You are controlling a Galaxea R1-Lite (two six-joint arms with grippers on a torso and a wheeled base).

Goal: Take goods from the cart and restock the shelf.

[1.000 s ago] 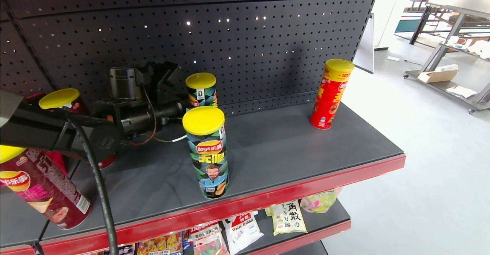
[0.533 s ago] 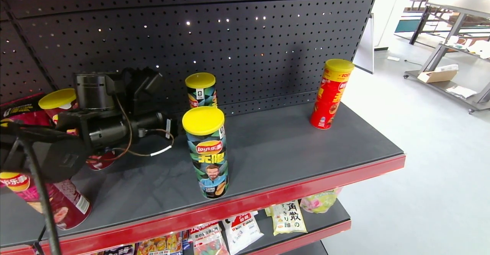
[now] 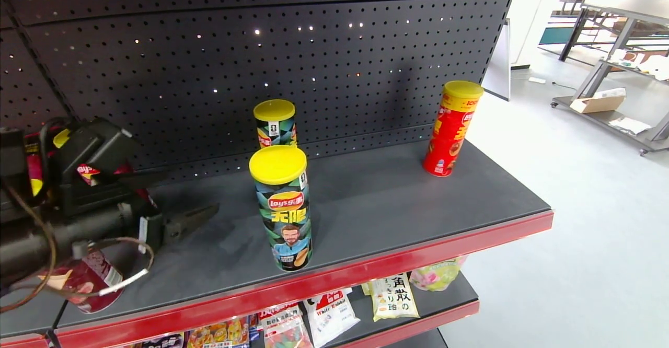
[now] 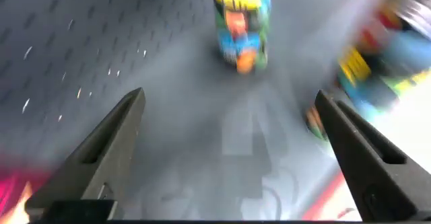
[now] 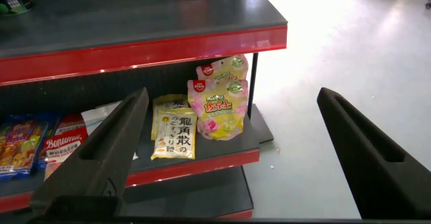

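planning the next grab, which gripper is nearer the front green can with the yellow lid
Left. The left gripper is over the same shelf, to the left of the front green can. The right gripper is lower, out before the shelf below.

Bkgd, far right: grey metal rack (image 3: pixel 606 117) w/ a flat cardboard box (image 3: pixel 596 102) on its low tier (papers (image 3: pixel 630 124) beside it). White panel (image 3: pixel 496 68) stands upright on grey floor (image 3: pixel 575 233).
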